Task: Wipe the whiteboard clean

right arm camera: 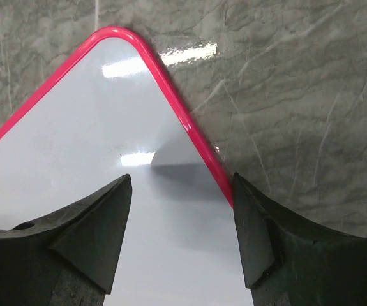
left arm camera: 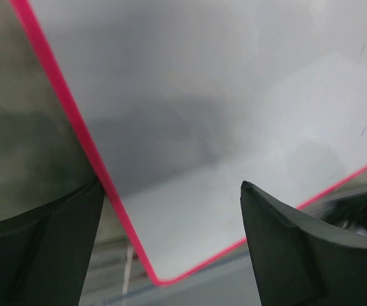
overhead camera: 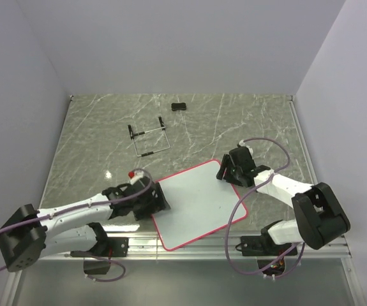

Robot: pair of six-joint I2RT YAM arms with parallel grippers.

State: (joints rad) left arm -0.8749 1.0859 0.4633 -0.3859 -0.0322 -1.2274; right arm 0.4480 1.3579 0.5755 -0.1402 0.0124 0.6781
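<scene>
Although the task called for wiping, the whiteboard (overhead camera: 199,204) showed no dark scribbles in any view. It lay flat on the counter (overhead camera: 234,121), turned at an angle, close to the near edge and about midway between the two arms.

At the board's left edge, the left pincer (overhead camera: 156,203) stood wide open with nothing in it. From its own wrist camera, the left pincer (left arm camera: 170,188) straddled the red-pink frame, with one finger over the bare counter and the other over the white face of the whiteboard (left arm camera: 234,95). That view showed only a couple of faint specks towards the right side of the face; whether they were ink or dust could not be told.

Farther back, a small wire stand (overhead camera: 150,140) stood left of centre, and a small black object (overhead camera: 179,106) lay near the far edge, both well apart from the board.

At the board's far right corner, the right pincer (overhead camera: 228,171) was also open and empty. Seen from its wrist, the right pincer (right arm camera: 182,182) spanned the frame just below the rounded corner of the whiteboard (right arm camera: 74,127), and the surface there was clean and glossy.

Judged from this, the erasing looked finished or very nearly so. At most the faint specks were left to wipe, and neither pincer carried anything to wipe them with.
</scene>
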